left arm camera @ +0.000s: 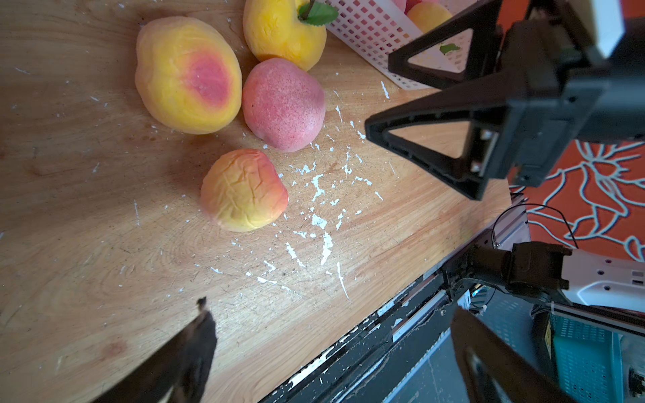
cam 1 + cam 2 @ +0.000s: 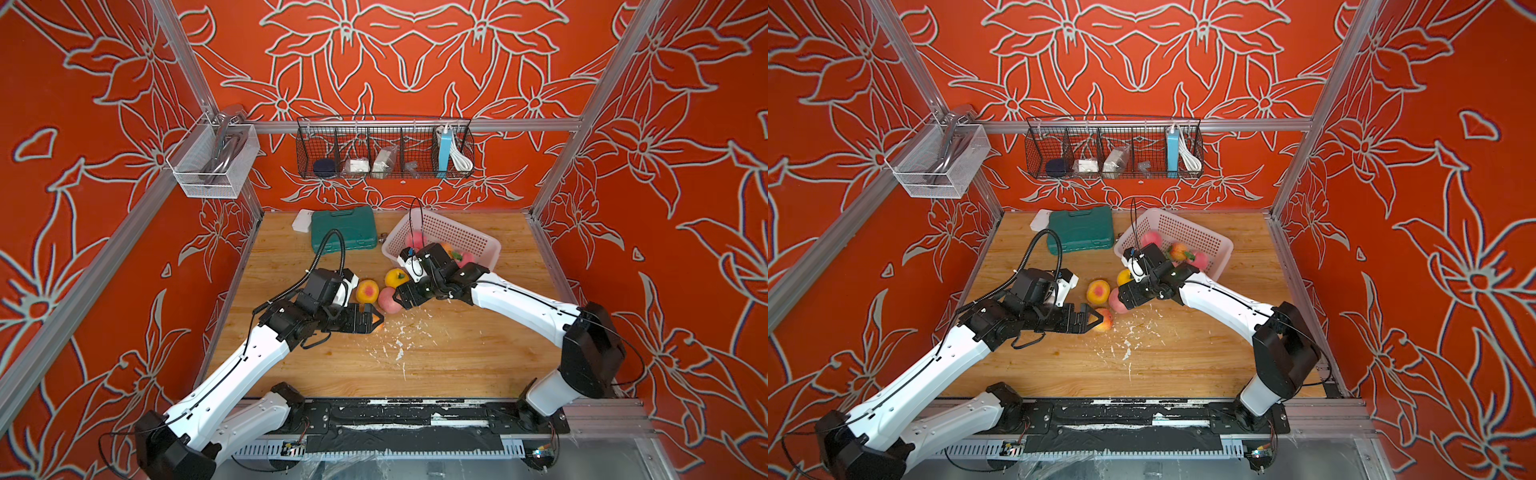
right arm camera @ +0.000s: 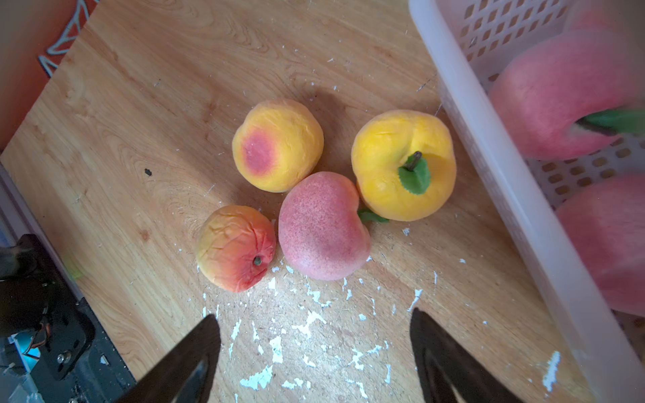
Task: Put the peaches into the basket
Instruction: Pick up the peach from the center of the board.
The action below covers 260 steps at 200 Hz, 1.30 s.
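Four peaches (image 3: 277, 144) lie clustered on the table (image 3: 157, 104) just beside the basket (image 3: 488, 146), which holds several more. The right tool (image 3: 314, 317) hangs above the pink peach (image 3: 323, 226), jaws spread wide, empty. The left tool (image 1: 331, 314), equally spread and empty, hovers near the wrinkled orange peach (image 1: 244, 190), touching nothing

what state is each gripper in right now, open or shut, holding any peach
left gripper: open, holding nothing
right gripper: open, holding nothing
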{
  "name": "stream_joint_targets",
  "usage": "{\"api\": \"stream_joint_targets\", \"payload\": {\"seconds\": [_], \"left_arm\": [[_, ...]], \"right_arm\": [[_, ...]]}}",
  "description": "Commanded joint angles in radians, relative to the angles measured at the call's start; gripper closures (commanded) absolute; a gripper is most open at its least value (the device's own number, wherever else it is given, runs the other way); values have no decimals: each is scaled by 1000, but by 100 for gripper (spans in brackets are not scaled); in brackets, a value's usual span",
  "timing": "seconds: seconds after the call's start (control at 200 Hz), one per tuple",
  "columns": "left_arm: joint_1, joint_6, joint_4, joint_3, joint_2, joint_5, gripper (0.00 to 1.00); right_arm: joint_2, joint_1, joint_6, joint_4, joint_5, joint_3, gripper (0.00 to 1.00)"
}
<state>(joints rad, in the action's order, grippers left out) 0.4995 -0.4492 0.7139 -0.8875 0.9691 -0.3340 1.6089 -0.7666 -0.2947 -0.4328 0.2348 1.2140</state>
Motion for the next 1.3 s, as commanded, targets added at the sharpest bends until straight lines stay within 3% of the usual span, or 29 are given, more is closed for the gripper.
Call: {"api": "stream_joint_targets", "payload": {"seconds": [0.0, 0.776, 1.296], "left_arm": [[4, -1, -24, 11, 5, 1, 1], [4, 14, -41, 44, 8, -5, 1], [1, 16, -46, 47, 13, -1, 1]], "right_arm": [[41, -5, -28, 59, 31, -6, 13], [252, -14, -57, 97, 65, 95, 13], [304, -15, -63, 117, 73, 101, 14]]}}
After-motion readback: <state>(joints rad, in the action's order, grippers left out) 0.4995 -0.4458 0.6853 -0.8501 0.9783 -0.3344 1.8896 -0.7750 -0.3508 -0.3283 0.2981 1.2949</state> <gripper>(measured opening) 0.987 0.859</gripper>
